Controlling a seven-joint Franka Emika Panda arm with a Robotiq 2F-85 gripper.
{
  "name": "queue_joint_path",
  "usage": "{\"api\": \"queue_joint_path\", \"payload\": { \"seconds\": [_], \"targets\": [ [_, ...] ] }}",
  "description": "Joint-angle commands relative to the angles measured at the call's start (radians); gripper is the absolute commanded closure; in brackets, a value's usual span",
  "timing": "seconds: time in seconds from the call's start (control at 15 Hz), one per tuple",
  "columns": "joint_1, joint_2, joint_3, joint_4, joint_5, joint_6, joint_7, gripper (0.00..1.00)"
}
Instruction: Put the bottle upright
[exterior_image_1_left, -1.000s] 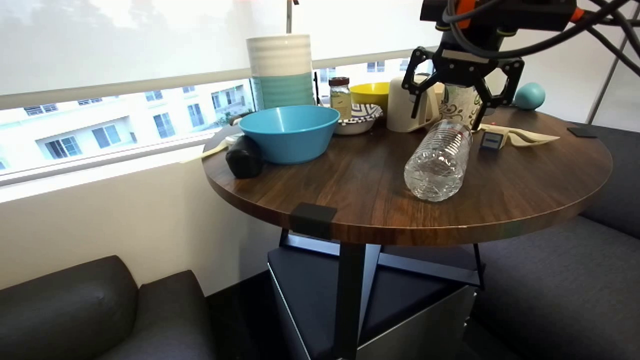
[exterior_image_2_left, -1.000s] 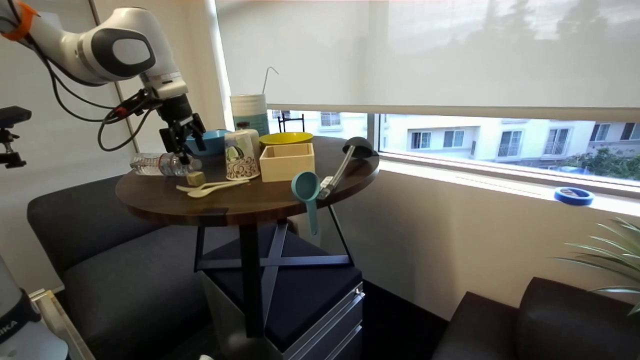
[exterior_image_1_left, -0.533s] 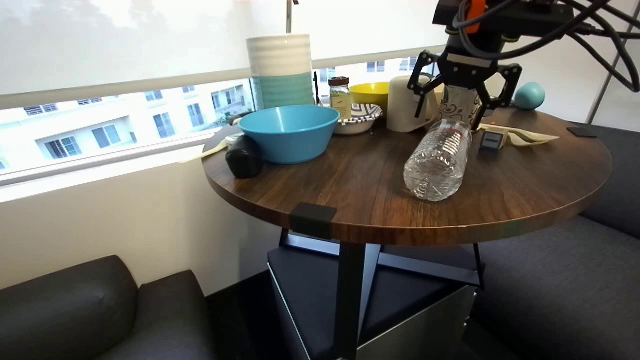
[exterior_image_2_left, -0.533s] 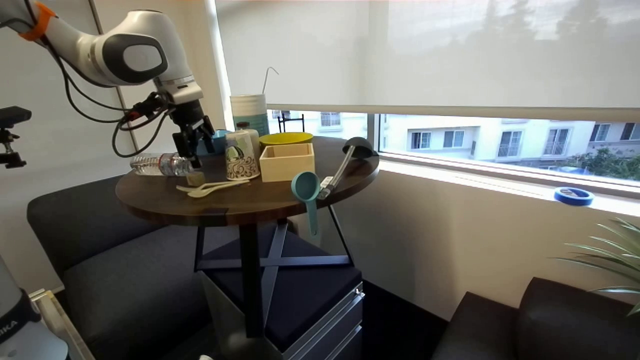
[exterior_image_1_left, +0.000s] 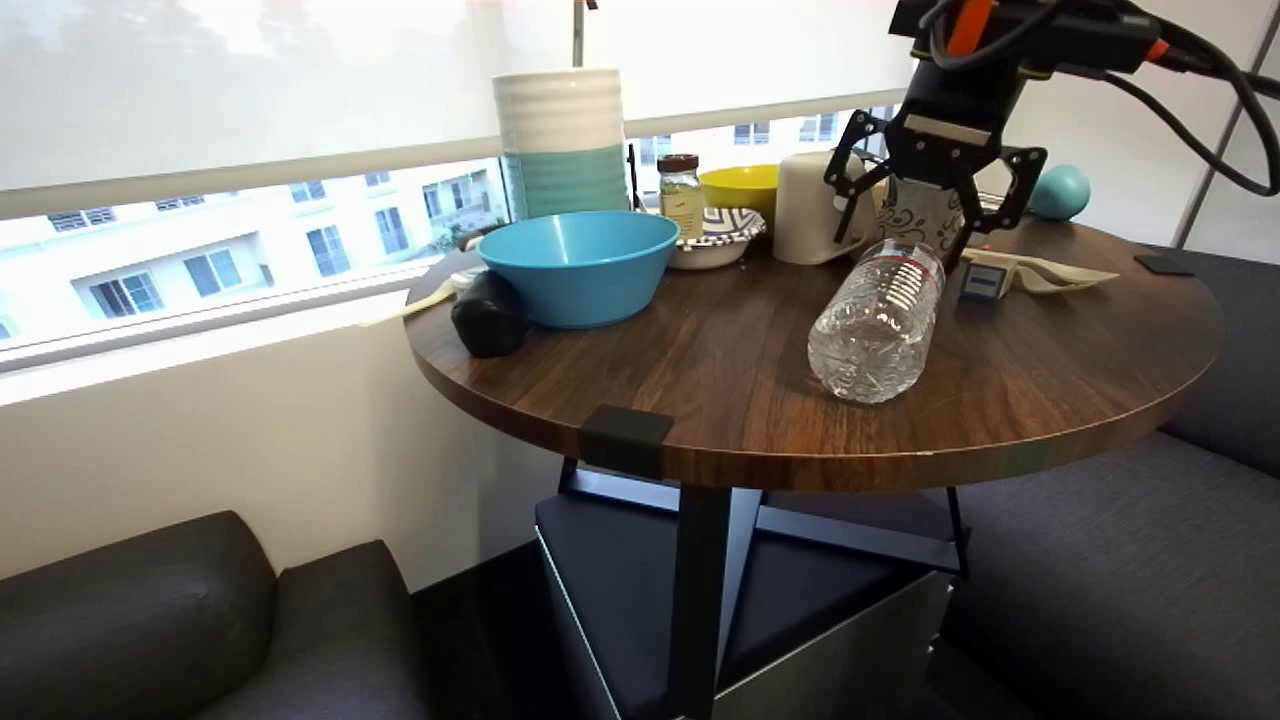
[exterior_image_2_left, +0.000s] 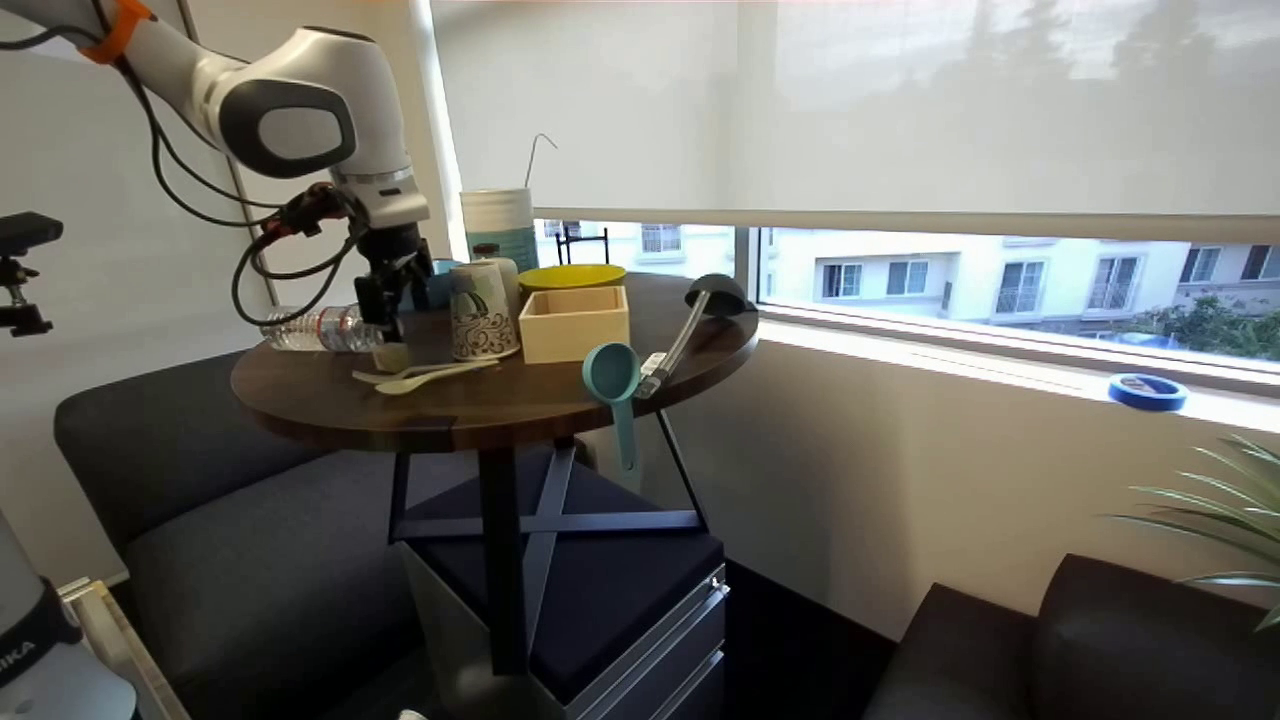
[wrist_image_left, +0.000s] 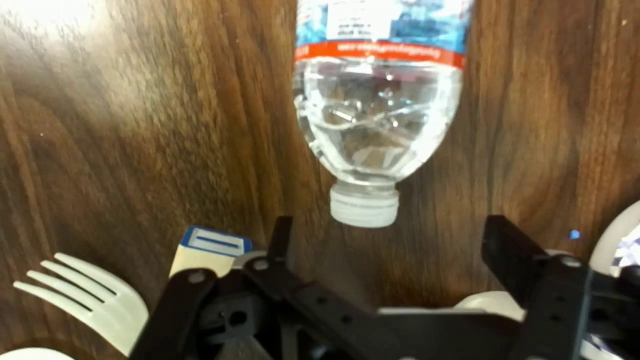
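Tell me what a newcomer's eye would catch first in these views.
Probably the clear water bottle lying on its side on the brown table, its white cap toward the open fingers in the wrist view. The bright blue bowl, left of the bottle in an exterior view, likely comes next, with the tall cream-and-teal container standing behind it.

In the wrist view, bare tabletop (wrist_image_left: 175, 150) flanks the bottle (wrist_image_left: 372, 112) at upper centre — room to pass on either side; lower left, a block (wrist_image_left: 207, 250) and a fork (wrist_image_left: 120, 310) obstruct, at the right edge a bowl (wrist_image_left: 607, 237).
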Motion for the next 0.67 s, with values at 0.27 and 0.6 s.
{"api": "queue_joint_path", "payload": {
  "seconds": [0.27, 0.6],
  "targets": [
    [-0.004, 0.029, -0.015, 0.045, 0.094, -0.113, -0.034, 0.17],
    [-0.014, 0.029, -0.015, 0.053, 0.091, -0.145, -0.025, 0.51]
  ]
}}
